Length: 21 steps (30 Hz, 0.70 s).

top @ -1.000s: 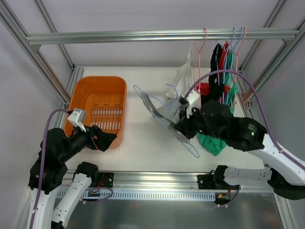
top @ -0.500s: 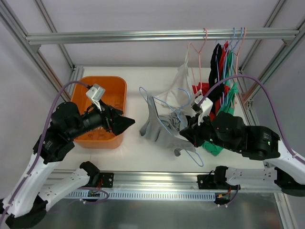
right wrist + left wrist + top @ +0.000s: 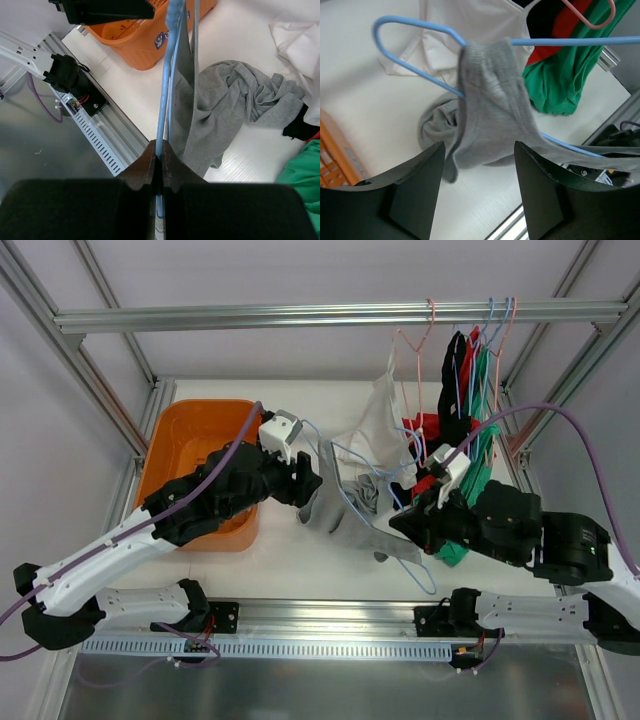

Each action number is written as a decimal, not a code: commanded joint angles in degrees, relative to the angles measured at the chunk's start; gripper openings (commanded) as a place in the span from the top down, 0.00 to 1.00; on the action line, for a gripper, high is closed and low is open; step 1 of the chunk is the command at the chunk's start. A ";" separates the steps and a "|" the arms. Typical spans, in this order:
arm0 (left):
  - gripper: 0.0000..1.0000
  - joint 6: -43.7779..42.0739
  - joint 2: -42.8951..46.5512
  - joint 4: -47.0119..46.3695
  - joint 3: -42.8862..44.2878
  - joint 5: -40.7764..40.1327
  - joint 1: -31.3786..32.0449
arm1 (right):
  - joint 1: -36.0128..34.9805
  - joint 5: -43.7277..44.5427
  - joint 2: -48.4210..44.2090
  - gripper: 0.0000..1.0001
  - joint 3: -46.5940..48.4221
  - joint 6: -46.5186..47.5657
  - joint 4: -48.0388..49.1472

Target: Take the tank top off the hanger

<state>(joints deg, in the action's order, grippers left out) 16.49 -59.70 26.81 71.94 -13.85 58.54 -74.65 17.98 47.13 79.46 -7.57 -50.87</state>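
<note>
A grey tank top (image 3: 338, 508) hangs over a blue wire hanger (image 3: 345, 455), its lower part bunched on the white table. My right gripper (image 3: 403, 522) is shut on the hanger's wire and holds it tilted above the table. The right wrist view shows the wire (image 3: 170, 60) pinched between the closed jaws (image 3: 160, 160), with the grey cloth (image 3: 225, 105) beside it. My left gripper (image 3: 305, 483) is open and empty, just left of the tank top. In the left wrist view the cloth (image 3: 490, 110) draped on the hanger (image 3: 410, 25) lies ahead of the open gripper (image 3: 480, 192), not touching it.
An orange basket (image 3: 190, 440) stands at the left under my left arm. A white garment (image 3: 385, 415) hangs behind the tank top. Red, black and green clothes (image 3: 470, 380) hang on hangers from the top rail (image 3: 300, 315) at the right. A green garment (image 3: 460, 545) lies by my right arm.
My left arm has swung from beside the basket rightward to the tank top, gripper open. My right gripper has drawn the hanger slightly right and nearer.
</note>
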 commanded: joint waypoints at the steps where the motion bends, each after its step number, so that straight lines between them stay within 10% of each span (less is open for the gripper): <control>1: 0.42 -1.99 1.61 -4.56 1.36 -4.70 0.43 | -0.32 0.31 -3.45 1.00 -0.97 -1.57 1.83; 8: 0.36 -3.04 -1.38 -8.26 2.23 1.98 0.52 | -0.41 -2.07 -3.63 1.00 -2.56 -1.39 2.79; 21: 0.94 -4.63 -4.55 -11.95 1.89 0.05 0.43 | -0.32 -1.98 -5.74 1.00 -3.52 -1.74 3.15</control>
<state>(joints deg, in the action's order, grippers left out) 12.93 -64.49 18.44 72.27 -13.67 58.57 -74.67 15.59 42.28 76.14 -8.27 -50.78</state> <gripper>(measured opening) 0.100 0.040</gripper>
